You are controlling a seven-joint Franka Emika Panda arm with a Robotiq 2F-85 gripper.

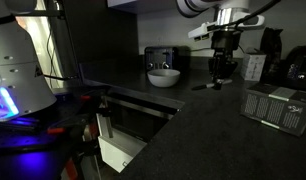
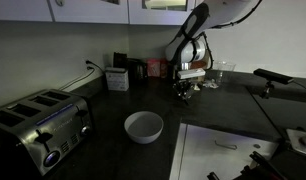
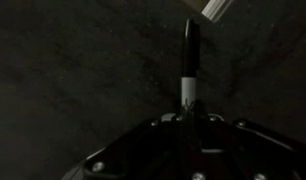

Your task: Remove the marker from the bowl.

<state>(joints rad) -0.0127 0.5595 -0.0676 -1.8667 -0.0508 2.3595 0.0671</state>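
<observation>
A white bowl (image 1: 163,76) sits on the dark counter in front of a toaster; it also shows in an exterior view (image 2: 144,126), and it looks empty. My gripper (image 1: 222,80) is well away from the bowl, low over the counter (image 2: 185,90). In the wrist view a black and white marker (image 3: 190,70) sticks out from between the jaws (image 3: 190,118), which are shut on it. The marker points sideways above the dark counter surface.
A silver toaster (image 2: 43,128) stands near the bowl. A clear container stands on the counter near my gripper. Black appliances (image 1: 298,65) and a white box (image 2: 117,79) stand along the back wall. An open cabinet gap (image 1: 128,125) lies below the counter edge.
</observation>
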